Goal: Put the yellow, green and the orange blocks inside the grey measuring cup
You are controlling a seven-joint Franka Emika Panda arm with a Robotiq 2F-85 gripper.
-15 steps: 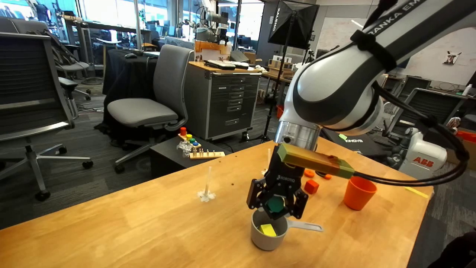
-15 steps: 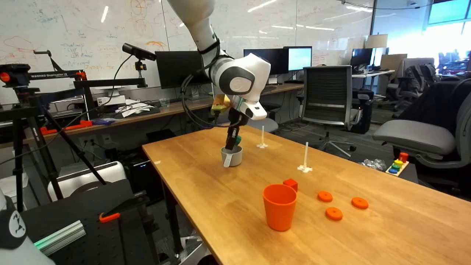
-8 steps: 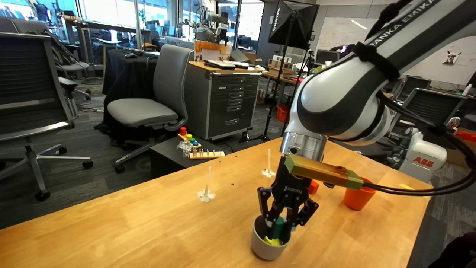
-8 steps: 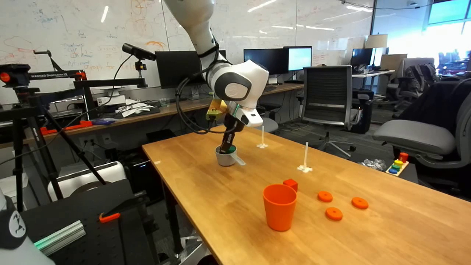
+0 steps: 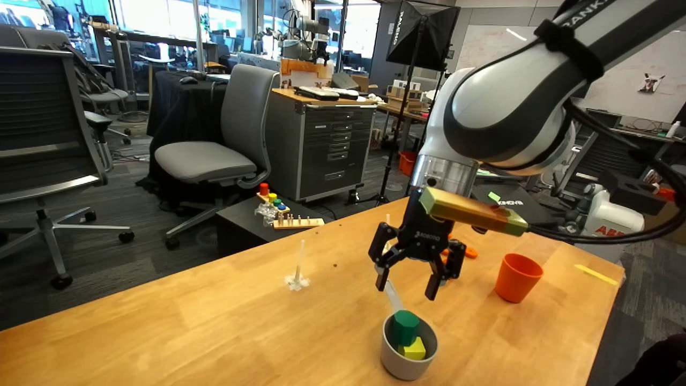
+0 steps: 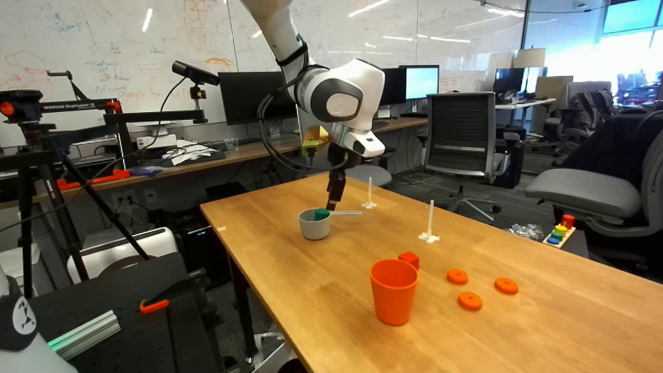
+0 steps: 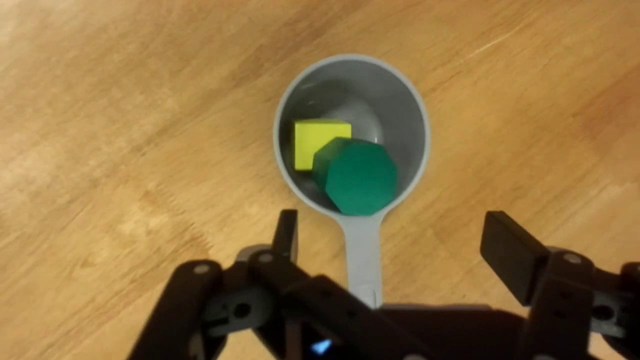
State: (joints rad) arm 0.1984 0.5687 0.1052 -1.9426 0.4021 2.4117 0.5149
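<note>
Inspecting the wrist view, I find the gripper (image 7: 391,222) spread and empty; cup (image 7: 402,107) at eleven o'clock, yellow block (image 7: 312,142) and green block (image 7: 362,177) inside. In an exterior view, the orange block (image 6: 409,259) lies at the gripper's four o'clock, likely my next pick.

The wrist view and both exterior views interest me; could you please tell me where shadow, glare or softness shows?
In the wrist view, shadow darkens the upper-left inside of the grey measuring cup, and the grain of the tabletop looks soft; in both exterior views, the windows are washed out; in an exterior view, bright streaks lie on the whiteboard.
</note>
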